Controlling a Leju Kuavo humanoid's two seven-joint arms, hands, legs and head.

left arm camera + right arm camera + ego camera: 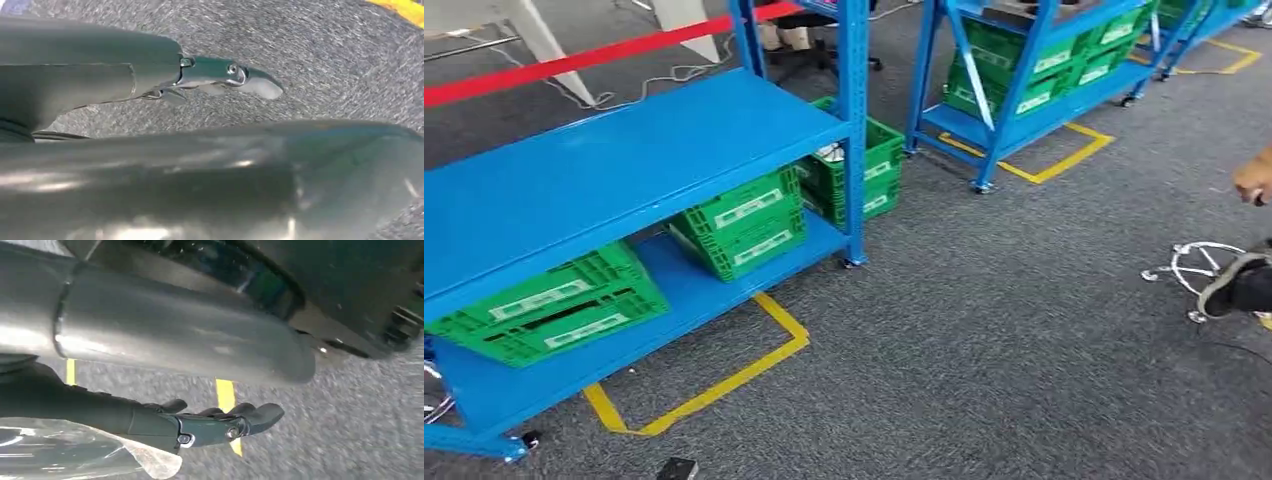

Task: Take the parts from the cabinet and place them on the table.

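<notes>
A blue shelf rack (624, 150) stands at the left in the head view, with green crates (549, 305) (744, 225) (864, 170) on its lower shelf; something pale lies in the far crate. My left hand (220, 75) hangs over grey carpet with its fingers stretched out and nothing in them. My right hand (215, 425) also hangs over the carpet, fingers nearly straight. A clear plastic bag (75, 452) is down by the forearm and is not held; what is in the bag is too blurred to tell.
A second blue rack (1024, 110) with green crates stands at the back right. Yellow floor tape (724, 385) outlines both racks. A person's shoe (1239, 285) and hand (1254, 180) are at the right edge, beside a chair base (1194, 265). A red bar (574, 60) crosses the back left.
</notes>
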